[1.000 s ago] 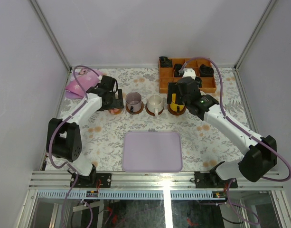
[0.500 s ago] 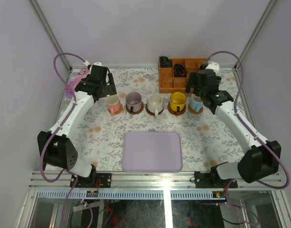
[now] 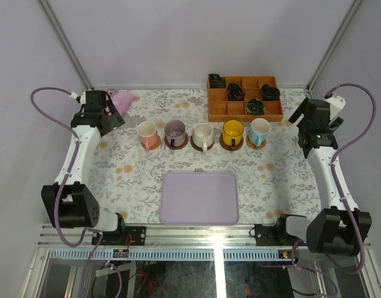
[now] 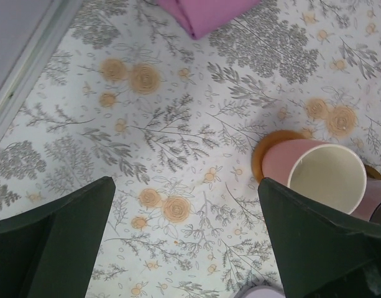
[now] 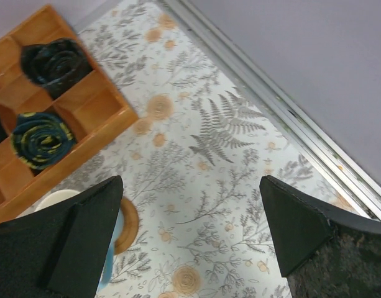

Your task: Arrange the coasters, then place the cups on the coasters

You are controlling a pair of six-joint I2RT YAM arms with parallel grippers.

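Five cups stand in a row across the table, each on a brown coaster (image 3: 177,146): pink cup (image 3: 148,134), purple cup (image 3: 174,131), white cup (image 3: 203,134), yellow cup (image 3: 232,131), light blue cup (image 3: 259,130). My left gripper (image 3: 109,115) hovers open to the left of the row. Its wrist view shows the pink cup (image 4: 314,177) on its coaster (image 4: 272,144) by the right finger, nothing between the jaws (image 4: 187,236). My right gripper (image 3: 306,121) hovers open to the right of the row, empty (image 5: 190,236). The blue cup (image 5: 110,261) and its coaster (image 5: 130,226) peek past its left finger.
An orange-brown compartmented box (image 3: 245,98) holding dark rolled items sits behind the row's right end. A lavender tray (image 3: 199,197) lies at the front centre. A pink cloth (image 3: 122,98) lies at the back left. Frame rails border the flowered table.
Both arms have pulled away from the cup row, the left one to the far left and the right one to the far right. The pink and light blue cups now stand uncovered.
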